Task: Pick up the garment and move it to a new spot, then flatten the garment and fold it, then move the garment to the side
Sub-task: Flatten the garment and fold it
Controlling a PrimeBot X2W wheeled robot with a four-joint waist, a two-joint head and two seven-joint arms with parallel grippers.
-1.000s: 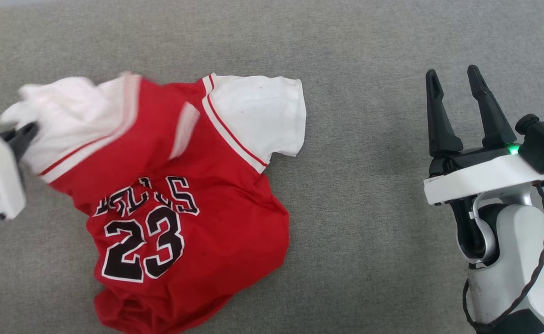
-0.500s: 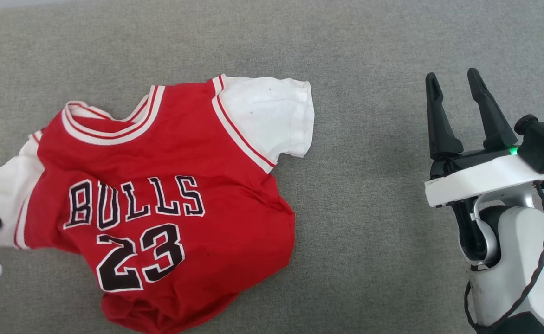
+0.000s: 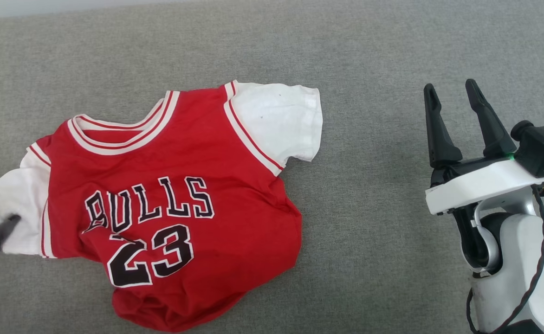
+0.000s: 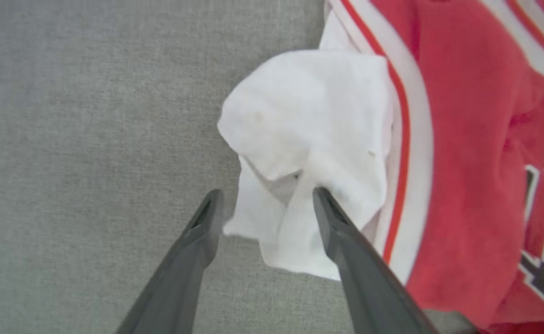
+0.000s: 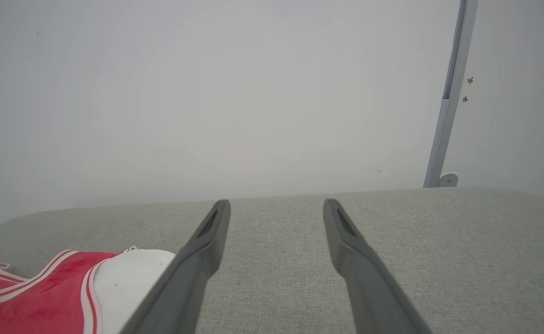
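The garment, a red jersey T-shirt with white sleeves, lies print side up on the grey cushion. "BULLS 23" reads in black and white. Its hem is bunched at the near side. My left gripper is at the garment's left sleeve. In the left wrist view my left gripper is open, with the crumpled white sleeve lying between and beyond its fingers. My right gripper stands open well to the right of the garment, with nothing in it. The right wrist view has my right gripper over bare cushion, the garment at lower left.
The grey cushion's far edge meets a pale wall. A thin grey post stands against the wall at the right. Bare cushion lies between the garment and my right arm.
The left sleeve was drawn out to the left and the folded-over top of the garment opened flat, showing the whole print. My left gripper's fingers now stand apart. The right gripper stayed put.
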